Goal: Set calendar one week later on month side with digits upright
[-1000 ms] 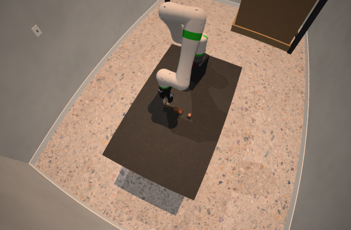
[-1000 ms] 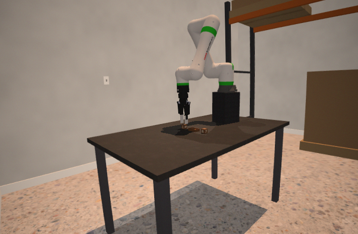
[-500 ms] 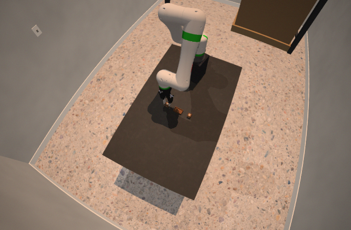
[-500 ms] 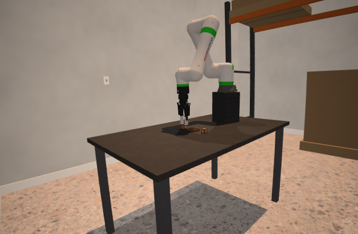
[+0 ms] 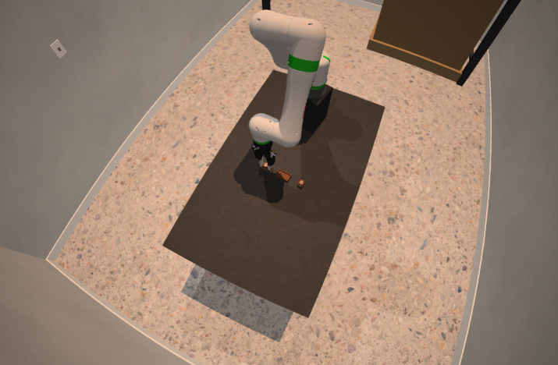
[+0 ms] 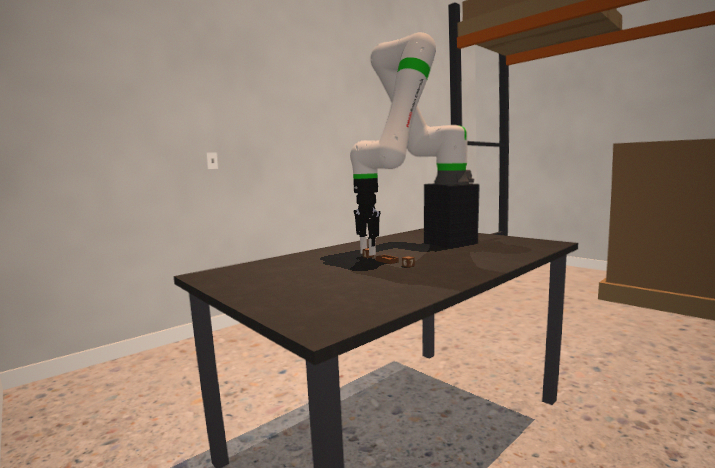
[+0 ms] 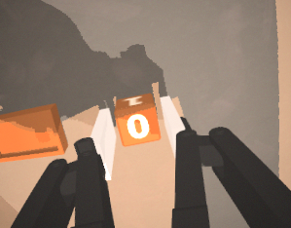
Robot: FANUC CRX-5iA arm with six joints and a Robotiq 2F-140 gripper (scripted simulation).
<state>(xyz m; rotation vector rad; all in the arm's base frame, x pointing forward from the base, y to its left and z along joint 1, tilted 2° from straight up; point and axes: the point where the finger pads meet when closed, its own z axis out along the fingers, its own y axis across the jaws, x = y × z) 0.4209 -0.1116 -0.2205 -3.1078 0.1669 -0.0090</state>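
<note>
Two orange-brown cubes lie outside the tray (image 5: 284,175) (image 6: 387,258) (image 7: 62,131), one off each end of it, with the tray resting on the dark table (image 5: 254,241) (image 6: 280,309) between them. The near-gripper cube (image 5: 264,165) (image 6: 365,253) (image 7: 138,126) shows a white 0 on one face and part of a white mark on the adjoining face; in the wrist view it sits to the right of the tray. The claw (image 5: 265,166) (image 6: 368,251) (image 7: 137,117) points down beside the tray, its pale fingers parted around that cube, one on either side, with narrow gaps showing and no grip on it. On the tray's opposite side stands the outlying cube (image 5: 301,183) (image 6: 407,261), near the tray but apart from it; its pale markings are too small to read. The black pedestal (image 5: 320,114) (image 6: 451,215) stands well apart from the tray.
</note>
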